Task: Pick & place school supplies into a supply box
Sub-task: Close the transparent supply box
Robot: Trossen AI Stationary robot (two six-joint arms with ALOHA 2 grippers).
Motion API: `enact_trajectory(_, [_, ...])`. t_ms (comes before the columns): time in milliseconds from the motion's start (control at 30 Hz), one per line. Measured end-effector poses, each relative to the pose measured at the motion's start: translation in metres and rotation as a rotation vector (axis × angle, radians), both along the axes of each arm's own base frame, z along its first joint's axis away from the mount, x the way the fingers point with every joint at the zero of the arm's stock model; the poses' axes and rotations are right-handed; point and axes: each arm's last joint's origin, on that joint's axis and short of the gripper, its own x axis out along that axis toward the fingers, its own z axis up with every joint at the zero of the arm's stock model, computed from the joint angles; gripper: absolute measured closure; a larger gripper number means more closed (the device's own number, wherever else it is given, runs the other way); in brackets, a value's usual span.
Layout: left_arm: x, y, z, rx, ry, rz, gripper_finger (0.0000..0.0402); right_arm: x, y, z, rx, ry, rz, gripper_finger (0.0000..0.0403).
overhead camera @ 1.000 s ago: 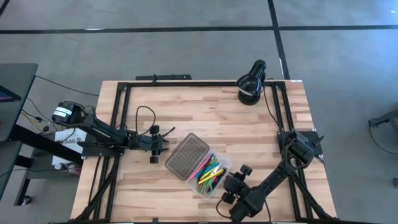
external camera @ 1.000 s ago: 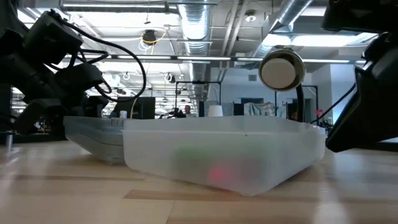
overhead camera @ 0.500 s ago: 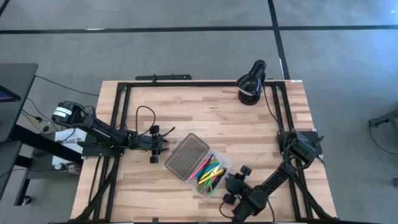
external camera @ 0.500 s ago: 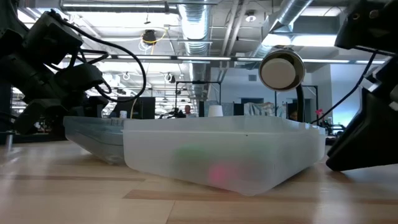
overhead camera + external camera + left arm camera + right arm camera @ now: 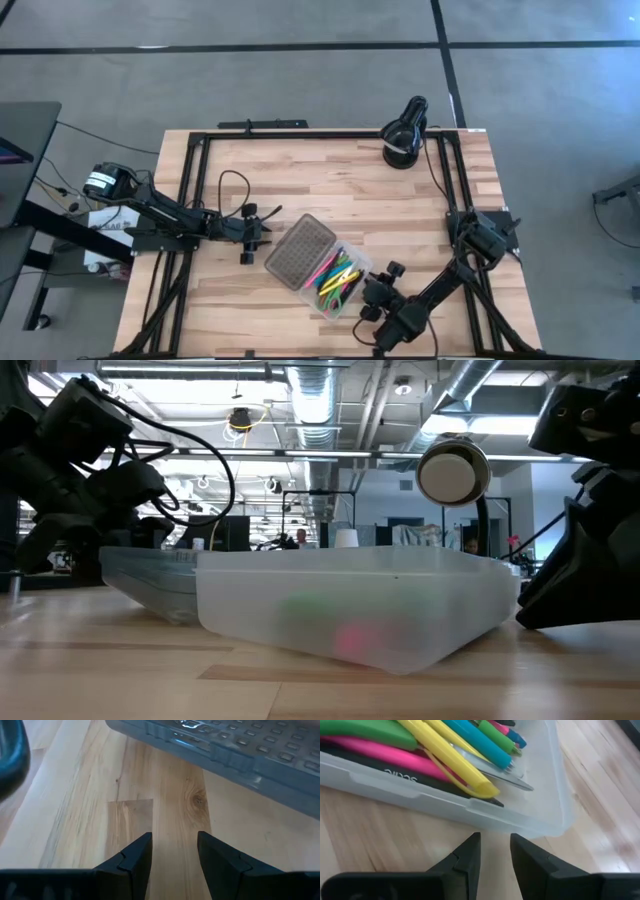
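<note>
The supply box (image 5: 318,266) lies open on the middle of the table, slanted. Its grey dotted lid (image 5: 298,249) is folded out to the left and rests flat. Its clear tray (image 5: 445,802) holds the school supplies (image 5: 340,278): yellow (image 5: 451,756), pink (image 5: 380,756), blue (image 5: 481,745) and green pens, plus a metal scissor blade (image 5: 497,776). My left gripper (image 5: 174,839) stands open just left of the lid (image 5: 240,750), low over the wood. My right gripper (image 5: 495,842) is open a little, nothing between its fingers, just short of the tray's near right wall.
A black round lamp (image 5: 405,130) stands at the far right of the table and shows behind the box in the low view (image 5: 452,472). A black frame (image 5: 300,133) runs along the table's edges. Bare wood lies on the far side of the box.
My right gripper has sunk a little and drawn toward the tray's near right wall, its finger gap unchanged. The box and its contents have stayed where they were.
</note>
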Motion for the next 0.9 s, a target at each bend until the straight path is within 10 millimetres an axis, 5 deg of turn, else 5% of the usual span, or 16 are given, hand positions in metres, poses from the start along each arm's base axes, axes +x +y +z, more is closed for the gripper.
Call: enact_trajectory(900, [-0.002, -0.002, -0.003, -0.152, 0.048, 0.014, 0.0249, 0.034, -0.036, 0.002, -0.089, 0.043, -0.01, 0.0301])
